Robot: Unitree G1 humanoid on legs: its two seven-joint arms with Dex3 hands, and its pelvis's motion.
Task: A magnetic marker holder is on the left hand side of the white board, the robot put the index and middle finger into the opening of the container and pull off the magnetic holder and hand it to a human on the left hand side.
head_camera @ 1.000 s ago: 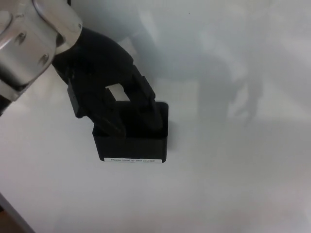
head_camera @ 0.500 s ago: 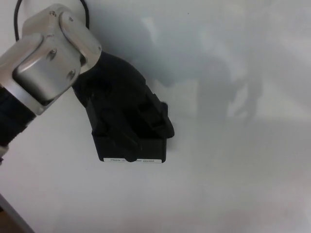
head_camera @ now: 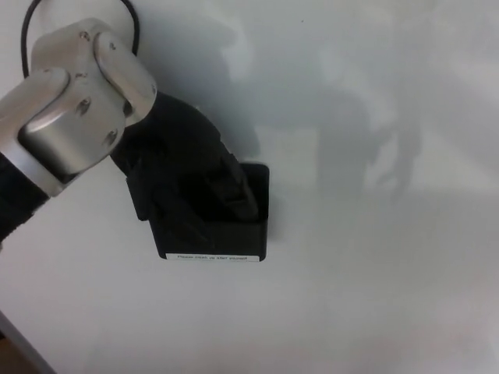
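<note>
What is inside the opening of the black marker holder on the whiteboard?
The left hand covers the top of the marker holder, with its fingers reaching into the opening. Anything else inside, such as markers, is hidden by the hand. The whiteboard lies behind it.

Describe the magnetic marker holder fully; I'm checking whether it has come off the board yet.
The magnetic marker holder is a matte black box, plastic by its look, with a white label strip of tiny unreadable print along its lower edge. It appears to sit flat against the whiteboard. The left hand covers its upper part, fingers reaching down into it.
</note>
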